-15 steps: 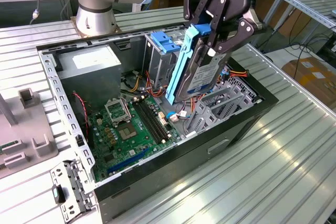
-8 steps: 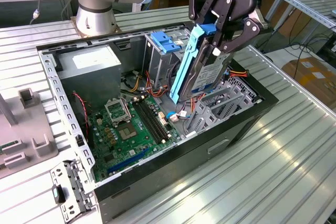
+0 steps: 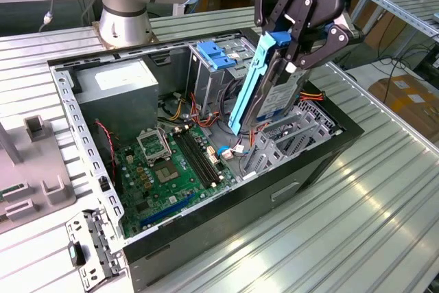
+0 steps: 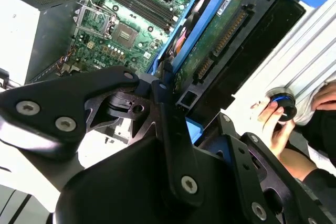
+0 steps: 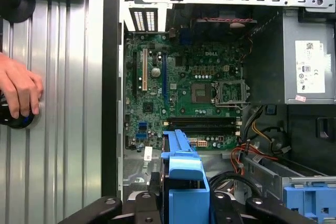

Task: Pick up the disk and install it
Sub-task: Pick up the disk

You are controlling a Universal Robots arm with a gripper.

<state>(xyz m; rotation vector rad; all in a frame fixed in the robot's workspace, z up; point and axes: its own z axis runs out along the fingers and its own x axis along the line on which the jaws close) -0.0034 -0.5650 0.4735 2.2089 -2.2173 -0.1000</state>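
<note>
**Disk held over open case, not seated**

The pincer [image 3: 287, 56] is clamped on the disk [image 3: 278, 97], its fingers closed on the upper end of the blue carrier frame. The disk hangs steeply tilted, nearly on edge, above the open computer case [image 3: 274, 190], over the metal bay on the exterior view's right, with the motherboard [image 3: 168, 169] beside it. In the second wrist view the disk's green circuit board side [image 4: 215, 40] faces the camera. The grey power supply [image 3: 116, 87] sits in the case's far corner. The case rests on the ribbed counter [image 3: 357, 224]. A person's hand [image 5: 21, 90] rests on a dark knob [image 4: 281, 103] on the counter beside the case.
</note>
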